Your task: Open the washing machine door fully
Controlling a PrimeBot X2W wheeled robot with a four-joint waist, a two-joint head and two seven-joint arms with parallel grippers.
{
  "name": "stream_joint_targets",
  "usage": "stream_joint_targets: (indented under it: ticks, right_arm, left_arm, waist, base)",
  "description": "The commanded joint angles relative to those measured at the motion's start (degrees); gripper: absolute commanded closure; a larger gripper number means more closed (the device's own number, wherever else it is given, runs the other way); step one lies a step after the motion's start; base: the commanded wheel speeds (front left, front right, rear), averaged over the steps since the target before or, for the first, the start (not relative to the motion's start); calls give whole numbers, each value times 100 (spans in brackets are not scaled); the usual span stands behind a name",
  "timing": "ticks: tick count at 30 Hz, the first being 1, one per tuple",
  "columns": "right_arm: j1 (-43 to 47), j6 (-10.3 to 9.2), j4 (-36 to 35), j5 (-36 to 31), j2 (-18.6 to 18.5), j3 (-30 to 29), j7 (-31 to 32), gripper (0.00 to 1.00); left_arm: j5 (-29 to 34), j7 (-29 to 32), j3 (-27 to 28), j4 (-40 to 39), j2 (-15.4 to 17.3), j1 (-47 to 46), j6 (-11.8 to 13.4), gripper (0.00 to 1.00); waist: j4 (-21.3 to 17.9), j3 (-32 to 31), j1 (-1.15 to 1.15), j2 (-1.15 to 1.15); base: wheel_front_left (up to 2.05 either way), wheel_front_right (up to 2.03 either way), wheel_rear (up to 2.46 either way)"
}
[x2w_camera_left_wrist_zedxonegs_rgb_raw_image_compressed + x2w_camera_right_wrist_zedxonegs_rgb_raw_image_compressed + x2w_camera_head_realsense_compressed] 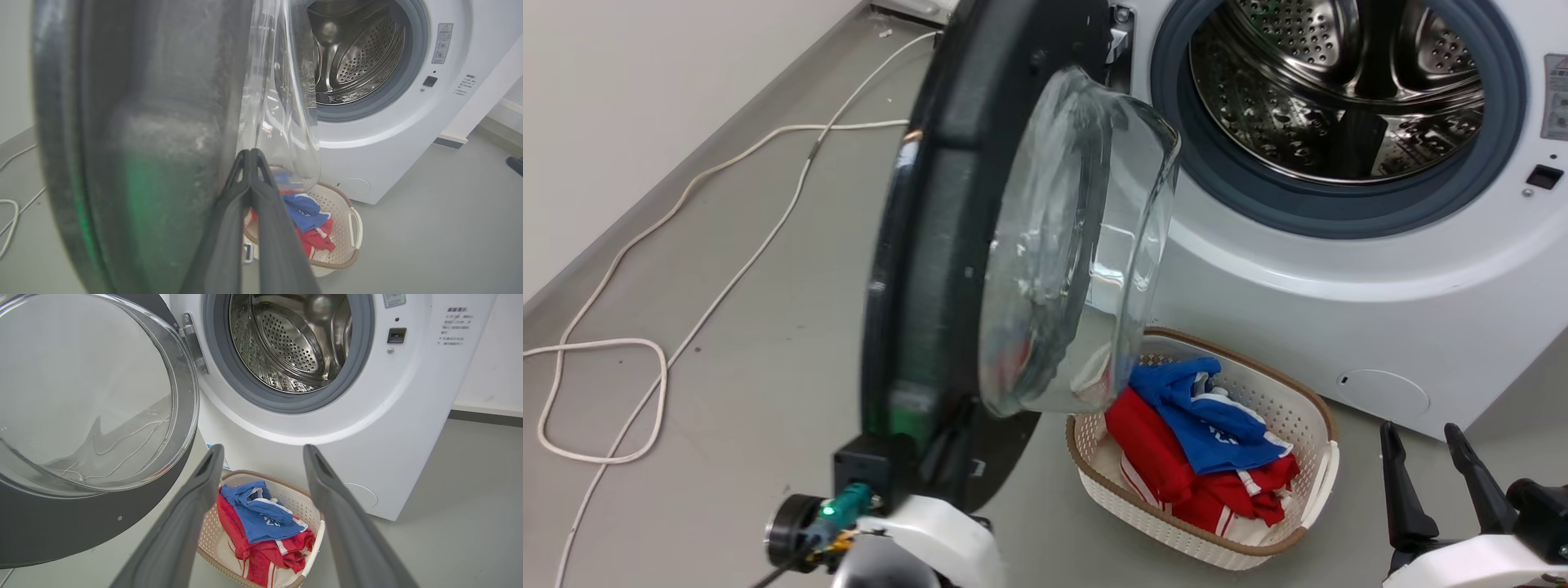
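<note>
Holds left tool [250,154] clenched, empty, at inner face of washing machine door [931,245] — swung well out from washing machine [1339,310], drum exposed — right tool [1425,445] released, near laundry basket [1294,408].

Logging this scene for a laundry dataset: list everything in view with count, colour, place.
washer: 1, white, at back
drum: 1, steel, inside washer
gasket: 1, grey, around drum
door: 1, black rim with clear glass, swung open, left of drum
floor: 1, grey, underneath
basket: 1, white, brown rim, on floor before washer
clothes: count unclear, red and blue, in basket
cable: count unclear, white, on floor left of door
left claw: 1, dark, shut, by door's glass
right claw: 1, dark, open, facing basket
</note>
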Motion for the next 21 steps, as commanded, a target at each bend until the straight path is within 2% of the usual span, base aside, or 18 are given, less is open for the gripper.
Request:
stream_joint_targets:
  ticks: [1,5,14,21]
  right_arm:
    - [-74,1,-34,-23,4,-3,7,0]
    - [-113,1,-91,-67,4,26,59,0]
    - [-228,1,-328,-154,-64,-31,251,0]
    - [-346,1,-521,-140,-220,-62,386,0]
  left_arm:
    - [-32,-24,175,108,126,41,84,100]
    - [-175,-147,525,313,265,25,162,100]
    - [-608,-867,1377,691,290,-172,231,100]
    - [-853,-1363,1967,1093,412,-409,179,100]
  waist:
    - [35,41,0,0]
    - [13,135,0,0]
    - [-183,543,0,0]
    - [-355,908,0,0]
  base:
    - [0,0,0]
    - [0,0,0]
    - [0,0,0]
    - [0,0,0]
